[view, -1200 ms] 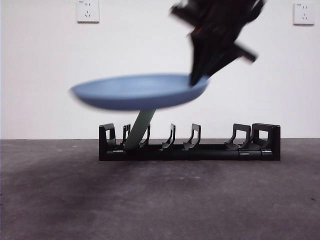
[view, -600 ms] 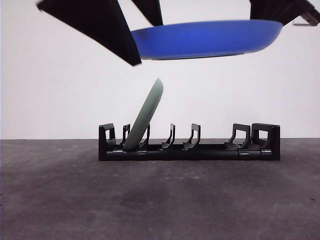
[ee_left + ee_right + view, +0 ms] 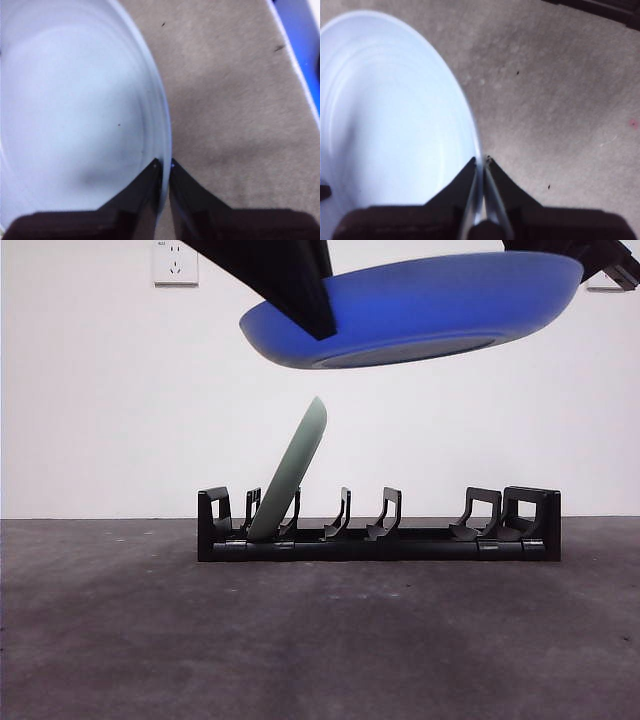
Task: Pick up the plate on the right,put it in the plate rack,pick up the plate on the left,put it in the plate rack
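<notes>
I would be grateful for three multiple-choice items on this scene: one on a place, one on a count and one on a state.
1. Where is the green plate?
A. Flat on the table
B. Leaning in a slot of the plate rack
C. In a gripper

2. How many plates stand in the plate rack?
A. One
B. Two
C. None

3. How is the left gripper?
A. Wide open over bare table
B. Shut on nothing
C. Shut on the rim of the blue plate

Answers:
1 B, since its lower edge sits between the prongs.
2 A, since only the green plate is in it, while the blue plate is held above.
3 C, since the left wrist view shows the jaws pinching the rim.
</notes>
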